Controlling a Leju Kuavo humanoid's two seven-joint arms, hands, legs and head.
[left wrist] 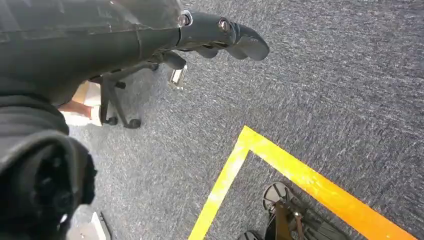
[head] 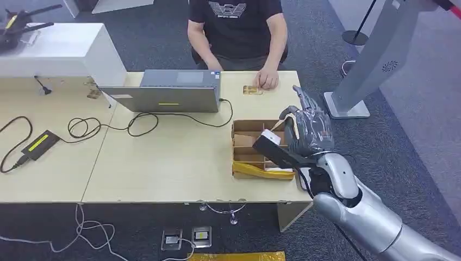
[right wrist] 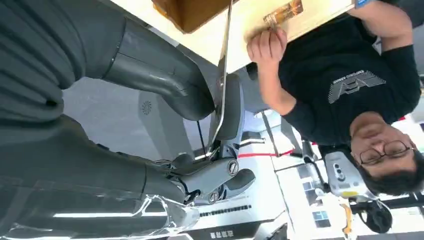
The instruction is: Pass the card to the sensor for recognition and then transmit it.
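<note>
My left hand [left wrist: 220, 37] hangs low at my side over the grey carpet [left wrist: 325, 90] with its yellow floor tape [left wrist: 300, 175], fingers open and holding nothing, since this job doesn't need it yet. Moving across the pale wooden table [head: 163, 163]: a black power brick [head: 38, 144] with its looping cable, then a grey laptop [head: 168, 92] facing the seated person in a black T-shirt [head: 236, 27]. That person rests a hand [head: 267, 79] beside a small gold-brown card [head: 251, 89] lying flat on the table. Next comes the open cardboard box with dividers [head: 250, 147], stock for the cards, I judge. Right over its far side is my right hand [head: 307, 130], raised, and the right wrist view shows a thin pale card [right wrist: 222, 85] edge-on, pinched between thumb and fingers [right wrist: 232, 107]. I'm holding it upright by its upper part, probably so a face stays exposed for the sensor; which device is the sensor, I cannot tell.
</note>
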